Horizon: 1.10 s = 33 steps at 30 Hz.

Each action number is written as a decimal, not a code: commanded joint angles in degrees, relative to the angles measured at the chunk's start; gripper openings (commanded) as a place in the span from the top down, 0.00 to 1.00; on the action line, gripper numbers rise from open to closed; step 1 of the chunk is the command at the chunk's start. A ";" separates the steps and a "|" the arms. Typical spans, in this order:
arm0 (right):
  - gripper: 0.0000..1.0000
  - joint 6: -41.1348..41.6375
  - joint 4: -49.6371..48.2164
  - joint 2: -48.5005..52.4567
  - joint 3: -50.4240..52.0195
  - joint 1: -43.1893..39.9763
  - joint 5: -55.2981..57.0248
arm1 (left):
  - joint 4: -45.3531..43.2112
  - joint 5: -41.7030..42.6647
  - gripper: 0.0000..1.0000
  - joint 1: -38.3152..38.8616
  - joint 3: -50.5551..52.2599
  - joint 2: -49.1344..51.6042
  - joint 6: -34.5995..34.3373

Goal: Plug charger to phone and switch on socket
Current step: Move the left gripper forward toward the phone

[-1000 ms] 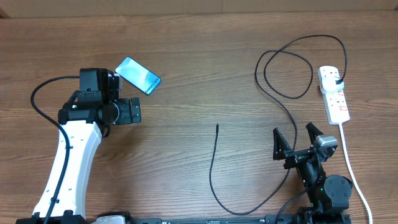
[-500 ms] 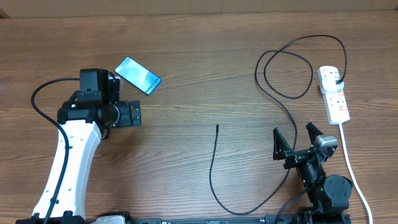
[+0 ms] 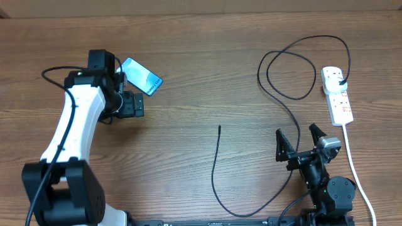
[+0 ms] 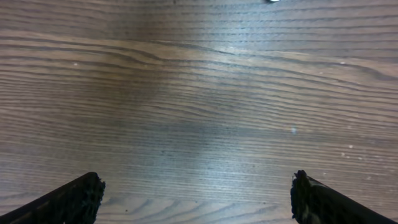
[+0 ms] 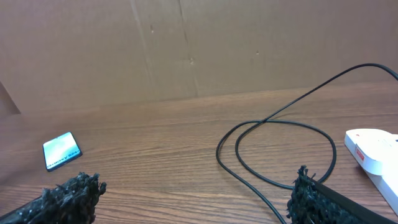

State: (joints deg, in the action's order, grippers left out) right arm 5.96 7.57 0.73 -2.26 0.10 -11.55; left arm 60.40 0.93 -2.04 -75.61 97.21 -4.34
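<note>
Reaching for the phone (image 3: 140,76) is judged the step in hand: the left gripper (image 3: 130,105) is held just beside it, fingers spread, nothing gripped. The right gripper (image 3: 295,133) is likewise spread and empty. The charger (image 3: 213,169) tip is seen mid-table, well apart from the phone; a grasp is called for next.

Even soft overhead light, faint shadows; left wrist view slightly blurred, pale sheen on table (image 4: 236,62).

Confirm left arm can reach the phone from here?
Probably yes. The left claw is open and sits close beside the phone; nothing lies between them or on top of the phone.
</note>
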 commanded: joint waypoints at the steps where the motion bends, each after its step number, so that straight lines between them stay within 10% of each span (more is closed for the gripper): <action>1: 0.00 -0.20 -0.17 -0.39 0.26 0.17 0.59 | 0.24 0.59 0.00 -0.57 -1.86 2.69 -1.03; 33: 0.00 -0.20 -0.17 -0.39 0.26 0.17 0.59 | -3.15 0.61 0.00 -0.57 -1.84 3.52 -1.03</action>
State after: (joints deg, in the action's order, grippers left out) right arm 5.96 7.55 0.73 -2.26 0.10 -11.57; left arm 57.78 0.93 -2.04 -76.12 100.47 -4.36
